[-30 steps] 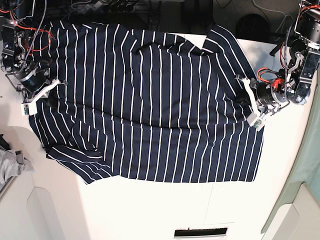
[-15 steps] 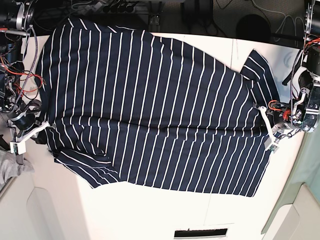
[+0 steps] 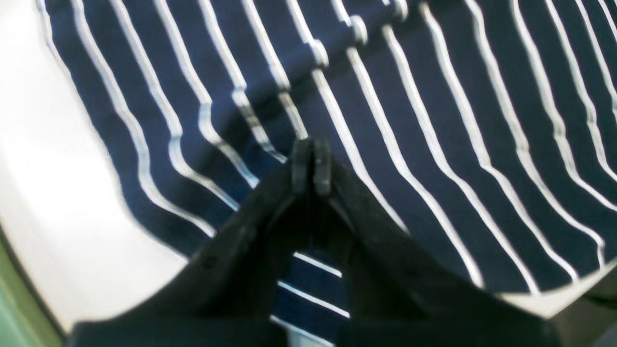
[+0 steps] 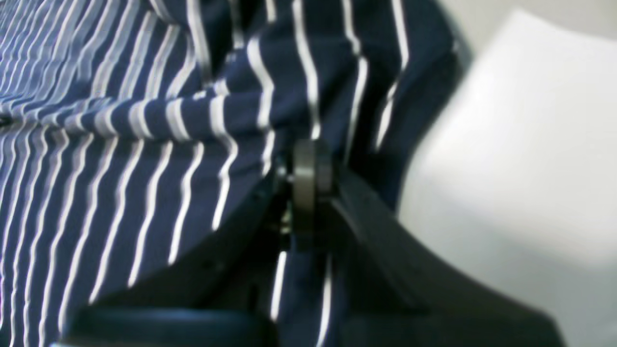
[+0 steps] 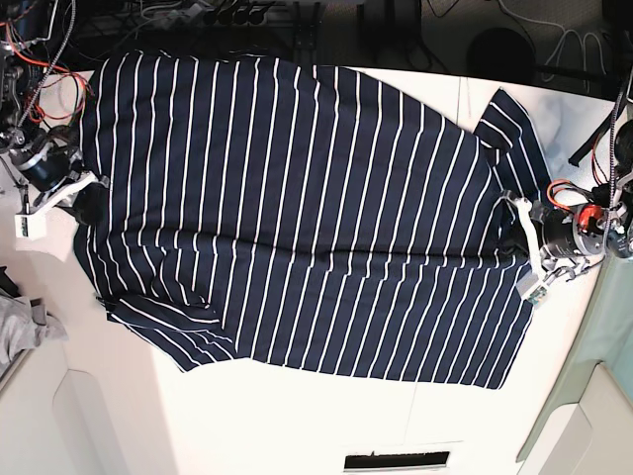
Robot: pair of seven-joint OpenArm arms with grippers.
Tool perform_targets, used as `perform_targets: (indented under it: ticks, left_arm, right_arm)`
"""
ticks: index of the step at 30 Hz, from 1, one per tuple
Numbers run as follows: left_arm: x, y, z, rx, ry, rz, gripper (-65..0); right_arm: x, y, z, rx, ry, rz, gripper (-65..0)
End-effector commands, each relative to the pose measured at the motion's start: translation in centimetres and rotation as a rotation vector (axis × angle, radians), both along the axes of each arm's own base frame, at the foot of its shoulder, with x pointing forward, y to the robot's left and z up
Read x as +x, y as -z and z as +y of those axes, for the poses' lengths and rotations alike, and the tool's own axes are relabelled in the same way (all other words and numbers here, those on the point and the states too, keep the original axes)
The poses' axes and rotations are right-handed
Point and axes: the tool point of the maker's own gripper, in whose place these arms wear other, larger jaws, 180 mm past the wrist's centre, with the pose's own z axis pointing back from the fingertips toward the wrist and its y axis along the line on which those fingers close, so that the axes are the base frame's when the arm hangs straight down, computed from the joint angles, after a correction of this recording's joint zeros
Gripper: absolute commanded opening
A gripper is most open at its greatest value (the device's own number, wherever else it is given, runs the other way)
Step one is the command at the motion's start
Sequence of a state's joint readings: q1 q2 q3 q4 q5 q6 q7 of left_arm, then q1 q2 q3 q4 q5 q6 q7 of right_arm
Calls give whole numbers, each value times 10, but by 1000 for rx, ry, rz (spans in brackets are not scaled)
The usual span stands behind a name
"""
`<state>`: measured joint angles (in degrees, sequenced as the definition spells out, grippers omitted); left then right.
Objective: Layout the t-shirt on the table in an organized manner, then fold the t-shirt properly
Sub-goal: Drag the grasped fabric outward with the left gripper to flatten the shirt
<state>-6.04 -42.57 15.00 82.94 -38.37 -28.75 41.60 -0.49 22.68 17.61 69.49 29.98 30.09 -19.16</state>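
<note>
The navy t-shirt (image 5: 297, 218) with thin white stripes lies stretched flat across the white table (image 5: 326, 416), held taut between both arms. My left gripper (image 5: 508, 232) is at the shirt's right edge in the base view. In the left wrist view that gripper (image 3: 311, 164) is shut on a pinch of the striped fabric (image 3: 434, 120). My right gripper (image 5: 89, 206) is at the shirt's left edge. The right wrist view shows it (image 4: 311, 178) shut on a bunched fold of the shirt (image 4: 144, 144). One sleeve (image 5: 509, 124) points out at the upper right, and another (image 5: 163, 317) lies folded at the lower left.
A small grey cloth (image 5: 25, 322) lies at the table's left edge. A dark slot (image 5: 396, 460) is set into the front of the table. Cables and dark equipment (image 5: 227, 15) run along the far edge, and a green surface (image 5: 608, 336) borders the right.
The arms have drawn apart, pulling the rumpled shirt out wide and flat. In the last half second the right gripper has moved toward the far edge with the shirt's left side.
</note>
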Motion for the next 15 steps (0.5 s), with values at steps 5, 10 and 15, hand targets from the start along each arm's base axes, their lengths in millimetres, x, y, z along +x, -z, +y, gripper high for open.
perform_targets:
  ticks: [5,10,15]
  left_arm:
    - [-17,8,8,29,8,31,-650]
    - [-52,35,17,88,22,113,-650]
    - [-72,42,32,111,1,146,-650]
  right_arm:
    - [-19,-27,-7,-34,-29,-33,-650]
    - [-41,7,-3,-16,-36,89,-650]
    - [-60,41,-8,-21,-25,195,-650]
